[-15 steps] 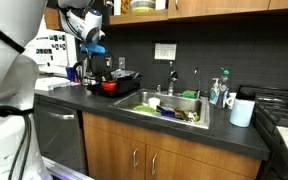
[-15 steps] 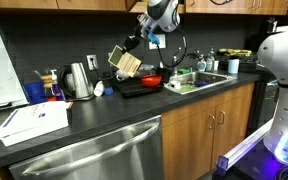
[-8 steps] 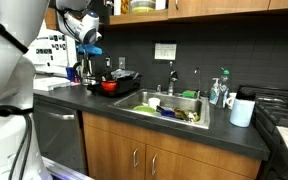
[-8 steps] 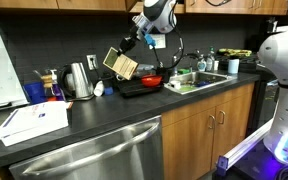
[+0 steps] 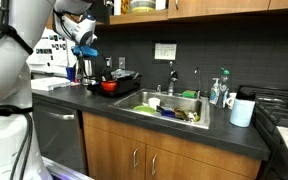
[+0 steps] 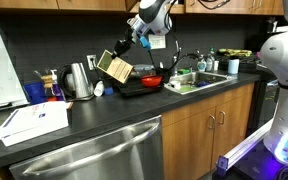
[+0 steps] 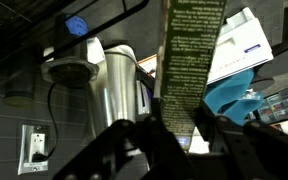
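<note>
My gripper (image 6: 127, 52) is shut on a flat tan and green carton (image 6: 114, 67) and holds it tilted in the air above the counter, between the steel kettle (image 6: 79, 80) and the red bowl (image 6: 151, 80). In the wrist view the carton (image 7: 189, 50) runs up from between the jaws (image 7: 184, 128), with the kettle (image 7: 114, 85) just beyond it and a blue object (image 7: 234, 95) to the right. In an exterior view the arm's end (image 5: 86, 45) hangs over the far end of the counter, to the left of the red bowl (image 5: 109, 86).
A black tray (image 6: 134, 90) holds the red bowl. A blue cup (image 6: 34, 92) and a white box (image 6: 34, 122) lie past the kettle. The sink (image 5: 169, 105) holds dishes, with a soap bottle (image 5: 219, 90) and a white container (image 5: 242, 110) beside it.
The gripper has carried the carton sideways away from the sink toward the kettle, and a little lower. Nothing else moved.
</note>
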Action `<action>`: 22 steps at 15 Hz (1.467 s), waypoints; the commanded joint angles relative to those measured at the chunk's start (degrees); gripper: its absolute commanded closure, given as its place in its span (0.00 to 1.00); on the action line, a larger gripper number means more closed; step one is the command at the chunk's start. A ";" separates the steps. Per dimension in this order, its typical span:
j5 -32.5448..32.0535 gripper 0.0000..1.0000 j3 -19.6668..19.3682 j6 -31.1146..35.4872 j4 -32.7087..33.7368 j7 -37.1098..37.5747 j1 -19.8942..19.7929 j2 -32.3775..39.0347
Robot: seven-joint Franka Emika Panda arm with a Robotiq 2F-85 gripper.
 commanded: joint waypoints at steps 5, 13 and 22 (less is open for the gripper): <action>-1.15 0.88 -4.77 -1.64 4.95 0.10 7.76 -2.24; -2.50 0.88 -11.69 -2.46 7.71 1.01 16.45 -2.92; -17.21 0.88 -8.46 -5.10 5.78 8.32 13.48 -6.40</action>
